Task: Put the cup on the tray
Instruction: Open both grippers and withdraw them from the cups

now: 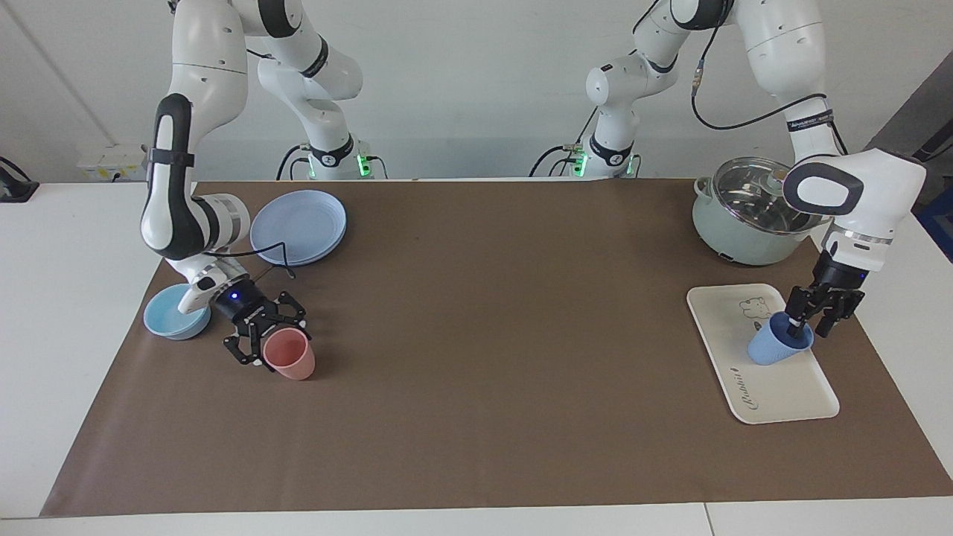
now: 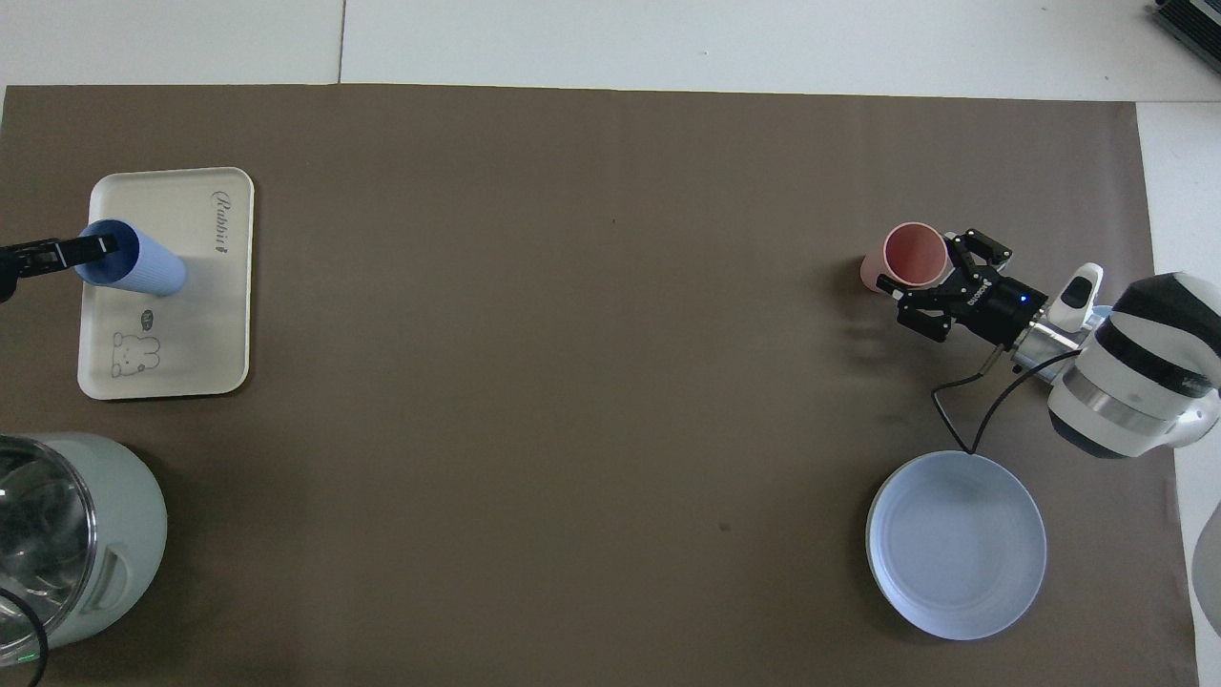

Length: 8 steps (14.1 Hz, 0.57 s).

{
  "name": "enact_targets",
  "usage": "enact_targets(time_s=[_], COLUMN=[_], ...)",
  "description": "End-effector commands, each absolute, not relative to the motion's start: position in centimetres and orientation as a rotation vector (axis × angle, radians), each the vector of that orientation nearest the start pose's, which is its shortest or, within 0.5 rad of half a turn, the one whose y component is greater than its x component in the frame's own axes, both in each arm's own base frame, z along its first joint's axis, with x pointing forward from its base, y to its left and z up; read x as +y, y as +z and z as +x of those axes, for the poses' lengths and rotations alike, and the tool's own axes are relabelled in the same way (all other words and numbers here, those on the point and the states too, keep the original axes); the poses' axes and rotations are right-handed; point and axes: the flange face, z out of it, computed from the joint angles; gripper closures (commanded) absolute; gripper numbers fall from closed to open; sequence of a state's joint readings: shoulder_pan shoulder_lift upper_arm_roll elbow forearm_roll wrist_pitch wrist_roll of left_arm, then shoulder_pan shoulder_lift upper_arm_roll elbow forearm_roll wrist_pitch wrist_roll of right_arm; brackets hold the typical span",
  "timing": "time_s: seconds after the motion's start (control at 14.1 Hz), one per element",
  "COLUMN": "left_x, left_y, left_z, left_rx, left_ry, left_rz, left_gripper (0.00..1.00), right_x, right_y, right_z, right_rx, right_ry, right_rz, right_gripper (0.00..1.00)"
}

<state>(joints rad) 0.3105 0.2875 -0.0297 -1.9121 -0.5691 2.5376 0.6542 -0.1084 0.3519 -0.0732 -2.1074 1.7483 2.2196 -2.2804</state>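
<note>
The periwinkle-blue cup (image 1: 774,350) (image 2: 143,267) stands upright on the cream tray (image 1: 782,398) (image 2: 191,353), its base on the tray and its rim up. My left gripper (image 1: 811,326) (image 2: 91,248) is open at the cup's rim, with one finger inside the cup. My right gripper (image 1: 269,339) (image 2: 918,262) is open, low over the mat at the right arm's end, its fingers on either side of a pink cup (image 1: 292,359) (image 2: 914,250).
A light-blue bowl (image 1: 173,316) sits beside the right gripper, partly under the right arm. A round blue plate (image 1: 299,225) (image 2: 956,544) lies nearer to the robots than the bowl. A pale-green pot with a glass lid (image 1: 744,216) (image 2: 67,534) stands nearer to the robots than the tray.
</note>
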Motion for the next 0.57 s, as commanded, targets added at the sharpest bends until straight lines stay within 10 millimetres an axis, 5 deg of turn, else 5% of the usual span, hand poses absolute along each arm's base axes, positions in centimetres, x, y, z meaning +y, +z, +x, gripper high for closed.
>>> enact_targets(time_s=[0.0, 0.5], left_x=[17.9, 19.2], left_y=[41.8, 50.8], left_z=[62.7, 61.3], left_rx=[-0.004, 0.089], left_ry=[-0.744, -0.419], left_rz=[-3.368, -3.62], left_gripper=[0.07, 0.07], right_x=[-7.0, -5.1], right_y=[27.7, 37.3], right_z=[57.4, 56.6], right_rx=[-0.788, -0.601], right_ry=[-1.382, -1.208], right_rz=[-2.126, -2.285], right_gripper=[0.0, 0.0])
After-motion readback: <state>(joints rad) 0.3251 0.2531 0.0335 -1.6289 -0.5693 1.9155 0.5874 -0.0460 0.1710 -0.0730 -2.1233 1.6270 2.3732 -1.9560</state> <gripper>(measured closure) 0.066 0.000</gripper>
